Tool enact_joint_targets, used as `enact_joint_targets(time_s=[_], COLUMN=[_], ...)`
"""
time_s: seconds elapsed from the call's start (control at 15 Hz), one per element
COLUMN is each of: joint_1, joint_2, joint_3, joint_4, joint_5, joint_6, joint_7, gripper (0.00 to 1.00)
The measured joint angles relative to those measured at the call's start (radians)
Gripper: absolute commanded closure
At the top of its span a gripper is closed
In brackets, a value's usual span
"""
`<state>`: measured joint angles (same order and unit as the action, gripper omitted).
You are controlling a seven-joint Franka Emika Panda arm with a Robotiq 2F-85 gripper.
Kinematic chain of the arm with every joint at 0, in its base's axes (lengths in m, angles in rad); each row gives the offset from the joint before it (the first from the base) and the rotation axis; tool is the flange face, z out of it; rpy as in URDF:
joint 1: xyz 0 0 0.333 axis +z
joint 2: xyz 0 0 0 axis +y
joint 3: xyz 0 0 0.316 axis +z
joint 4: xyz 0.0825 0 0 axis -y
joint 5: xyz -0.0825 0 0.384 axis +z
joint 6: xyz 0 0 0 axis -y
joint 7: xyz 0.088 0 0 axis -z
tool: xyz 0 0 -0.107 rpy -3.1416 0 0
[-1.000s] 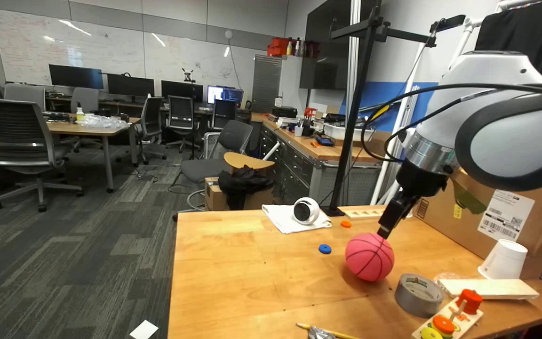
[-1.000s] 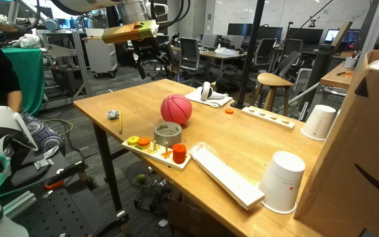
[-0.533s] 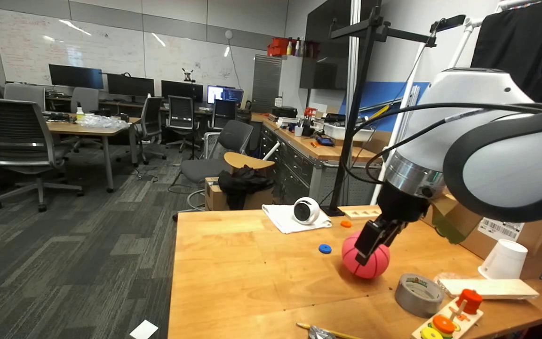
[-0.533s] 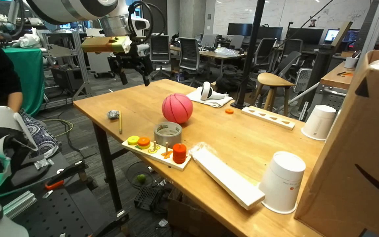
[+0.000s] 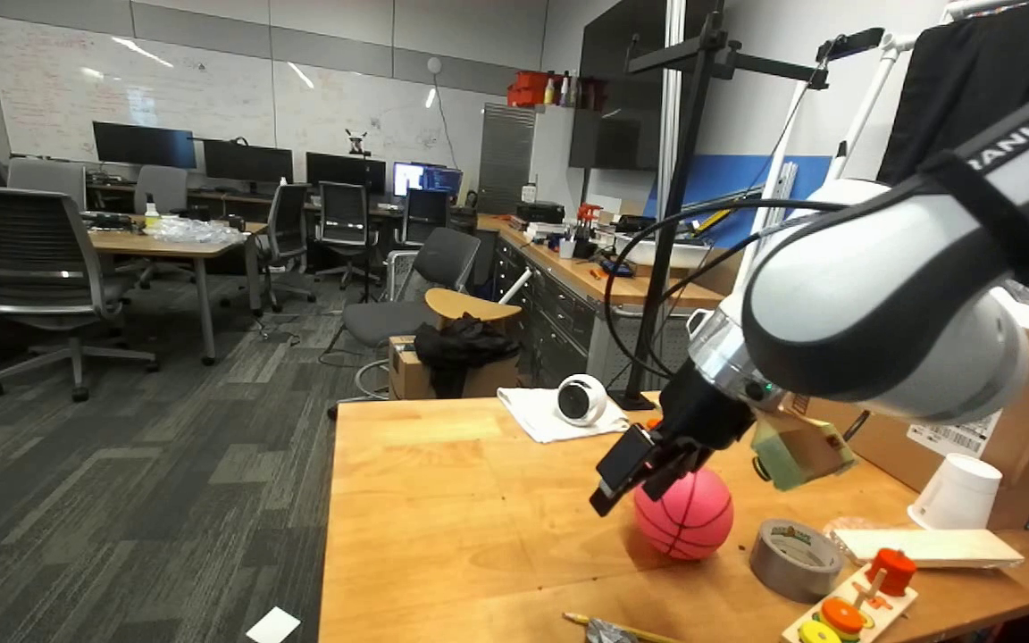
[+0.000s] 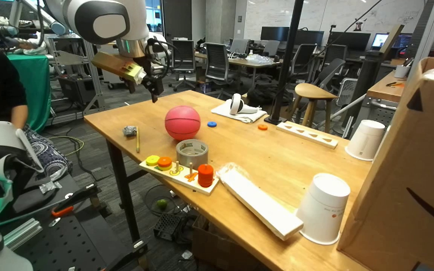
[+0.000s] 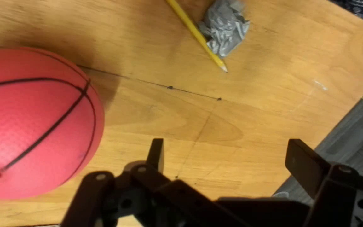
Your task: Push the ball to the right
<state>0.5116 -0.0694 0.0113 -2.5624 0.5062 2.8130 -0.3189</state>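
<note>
Wrist view shows my gripper (image 7: pixel 225 151) with fingers (image 7: pixel 155 154) spread wide; in both exterior views the ball (image 5: pixel 690 522) lies to its right, which I judge suits the push.

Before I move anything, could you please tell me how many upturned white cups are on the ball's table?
2: in an exterior view, the near cup is beside the pale board, the far cup by the wooden strip. Others could hide behind the cardboard box.
</note>
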Motion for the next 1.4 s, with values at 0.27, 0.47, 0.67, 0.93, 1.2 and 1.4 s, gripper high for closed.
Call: enact_joint_targets(time_s=[0.27, 0.47, 0.67, 0.93, 1.2, 1.4], joint_1=[0.02, -0.156, -0.278, -0.338, -0.354, -0.373], joint_2=[0.022, 0.06, 0.069, 0.065, 0.063, 0.038], joint_3=[-0.024, -0.017, -0.014, 0.011, 0.031, 0.033], joint_4=[0.047, 0.048, 0.046, 0.045, 0.044, 0.039], joint_5=[0.215, 0.025, -0.196, -0.334, -0.485, -0.712], joint_6=[-0.17, -0.346, -0.426, -0.305, -0.125, -0.041], joint_7=[-0.275, -0.328, -0.318, -0.265, -0.071, 0.136], gripper=[0.0, 0.0, 0.0, 0.0, 0.0, 0.0])
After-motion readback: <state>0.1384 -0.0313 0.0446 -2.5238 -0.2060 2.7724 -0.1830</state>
